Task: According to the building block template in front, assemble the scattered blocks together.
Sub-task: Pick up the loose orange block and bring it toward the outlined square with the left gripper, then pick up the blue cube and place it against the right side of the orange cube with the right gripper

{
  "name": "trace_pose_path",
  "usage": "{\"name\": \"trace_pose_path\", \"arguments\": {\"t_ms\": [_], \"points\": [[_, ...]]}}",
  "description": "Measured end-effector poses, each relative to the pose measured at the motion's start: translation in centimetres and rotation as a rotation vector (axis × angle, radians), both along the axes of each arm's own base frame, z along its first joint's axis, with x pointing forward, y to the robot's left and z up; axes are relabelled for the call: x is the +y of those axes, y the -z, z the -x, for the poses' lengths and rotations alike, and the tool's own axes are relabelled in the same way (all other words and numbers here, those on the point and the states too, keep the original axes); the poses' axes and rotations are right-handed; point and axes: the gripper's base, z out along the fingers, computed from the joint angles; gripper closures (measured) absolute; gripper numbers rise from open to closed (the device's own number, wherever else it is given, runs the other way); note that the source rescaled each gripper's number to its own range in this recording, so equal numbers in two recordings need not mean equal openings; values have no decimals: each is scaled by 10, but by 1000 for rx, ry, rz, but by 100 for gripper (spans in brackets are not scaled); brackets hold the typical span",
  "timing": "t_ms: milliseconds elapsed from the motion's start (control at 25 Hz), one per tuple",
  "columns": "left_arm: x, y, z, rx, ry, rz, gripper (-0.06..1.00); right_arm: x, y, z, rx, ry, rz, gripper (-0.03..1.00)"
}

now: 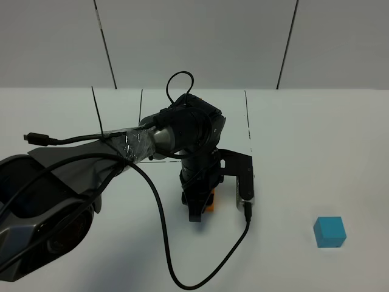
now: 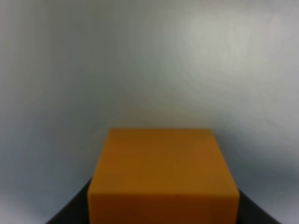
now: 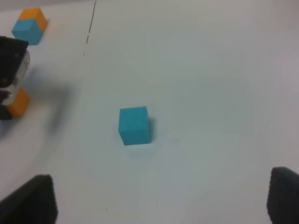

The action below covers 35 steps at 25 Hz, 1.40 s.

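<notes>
The orange block point(image 2: 163, 175) was near the middle of the counter point(image 1: 316, 134), and your left jaws were closed on it, one dark finger against each side. Whether it touched the counter could not be told. The cyan block point(image 1: 330, 232) lay alone, well apart to the right. Your right jaws faced it, spread wide and holding nothing. The template point(image 3: 29, 24), an orange cube touching a cyan one, stood beyond your left arm point(image 1: 121, 149).
</notes>
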Motion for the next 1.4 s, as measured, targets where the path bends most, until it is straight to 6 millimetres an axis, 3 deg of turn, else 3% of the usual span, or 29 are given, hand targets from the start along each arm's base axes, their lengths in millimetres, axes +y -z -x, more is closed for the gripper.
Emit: {"name": "trace_pose_path", "arguments": {"t_ms": [120, 200, 400, 480, 560, 840, 1040, 1240, 1400], "points": [[0, 0, 0, 2, -1, -1, 94, 0, 0, 0, 0, 0, 0, 17], [0, 0, 0, 4, -3, -2, 88, 0, 0, 0, 0, 0, 0, 17], [1, -1, 0, 3, -41, -5, 28, 0, 0, 0, 0, 0, 0, 17], [1, -2, 0, 5, -58, -4, 8, 0, 0, 0, 0, 0, 0, 17], [2, -8, 1, 3, -63, -3, -3, 0, 0, 0, 0, 0, 0, 17], [6, -53, 10, 21, -118, 27, -5, 0, 0, 0, 0, 0, 0, 17], [14, -101, 12, -24, -342, 119, -3, 0, 0, 0, 0, 0, 0, 17], [64, -149, -5, -62, -606, 196, -2, 0, 0, 0, 0, 0, 0, 17], [122, -166, -17, -75, -790, 214, -1, 0, 0, 0, 0, 0, 0, 17]]}}
